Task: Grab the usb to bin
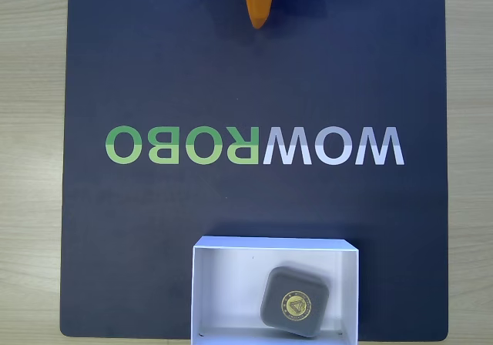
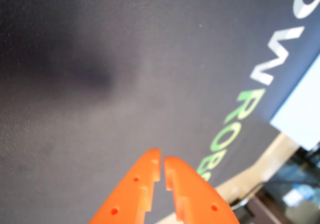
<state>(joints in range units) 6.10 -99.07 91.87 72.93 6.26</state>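
Fixed view: I see the usb [image 1: 298, 301] lying flat inside the bin [image 1: 223, 283], toward its right half, emblem up, turned a little off square to the walls. The bin sits at the bottom edge of the dark mat [image 1: 154, 68], right of centre. The mat's WOWROBO lettering [image 1: 254, 145] reads upside down from this camera. Pale wooden table [image 1: 31, 129] shows on both sides of the mat.

The gripper [image 1: 259, 23] pokes in at the top edge, orange, tip pointing down the picture, well apart from the bin.

Wrist view: the gripper [image 2: 162, 160] comes up from the bottom edge. Its fingers [image 2: 137, 189] are nearly together, a thin slit between the tips, nothing held. Below them is bare mat (blurred), the lettering [image 2: 240, 114] running along the right, and a white corner of the bin [image 2: 302, 116] at the right edge.
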